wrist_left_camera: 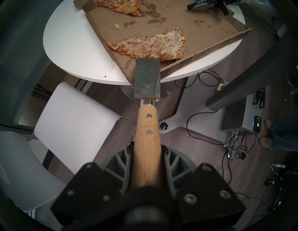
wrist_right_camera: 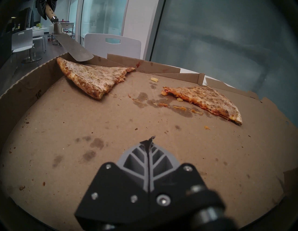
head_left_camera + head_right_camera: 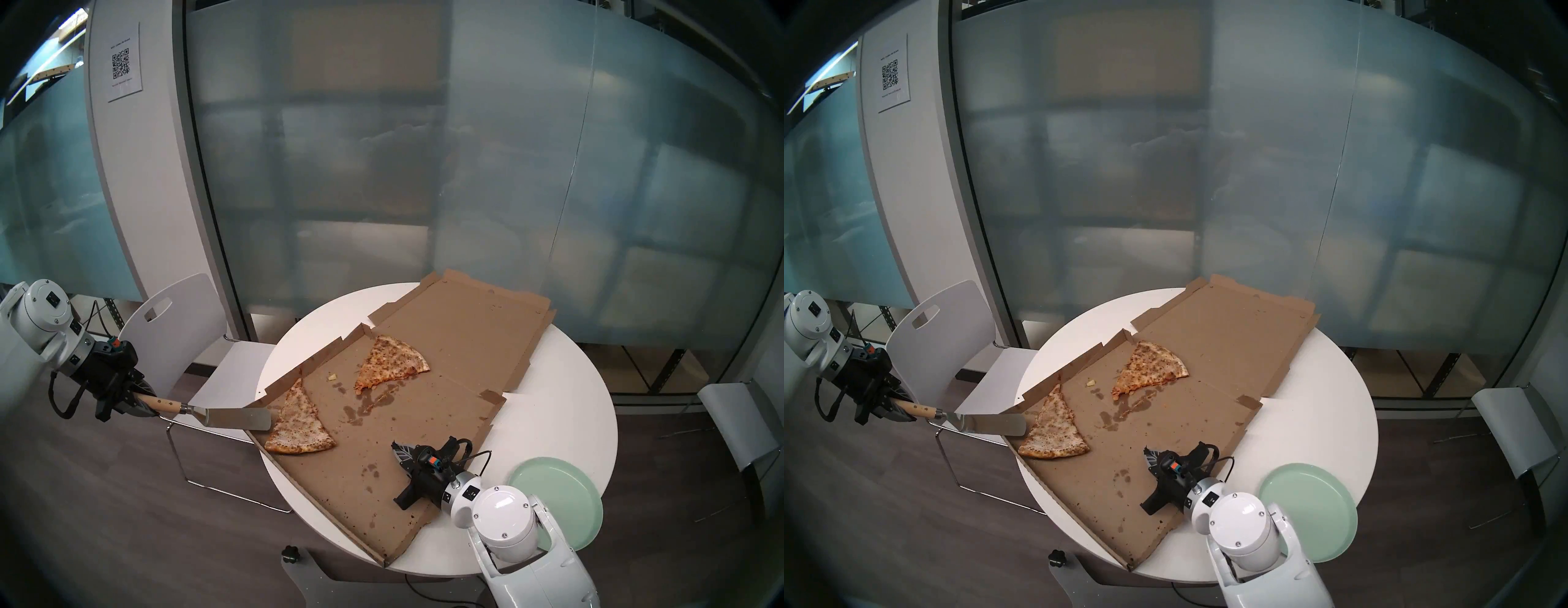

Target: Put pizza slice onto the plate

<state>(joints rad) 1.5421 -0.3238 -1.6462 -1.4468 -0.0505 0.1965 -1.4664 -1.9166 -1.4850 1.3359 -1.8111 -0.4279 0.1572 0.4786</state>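
Near the box's left wall lies the slice [image 3: 300, 420], crust toward the robot, tilted, one end of the crust propped on the box wall. Just beside its left edge hangs the spatula [image 3: 237, 418], blade over the wall, probably to slide beneath; the left gripper [image 1: 147, 163] is clamped on its wooden handle. Its jaws together and empty, the right gripper [image 2: 149, 142] hovers low over the box. Well right, at the table's near edge, sits the plate [image 3: 564, 496], bare. Readable: "16" on the box wall.

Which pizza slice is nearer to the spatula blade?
The pale, long slice at the box's left edge; the blade almost reaches it. The orange slice lies farther back.
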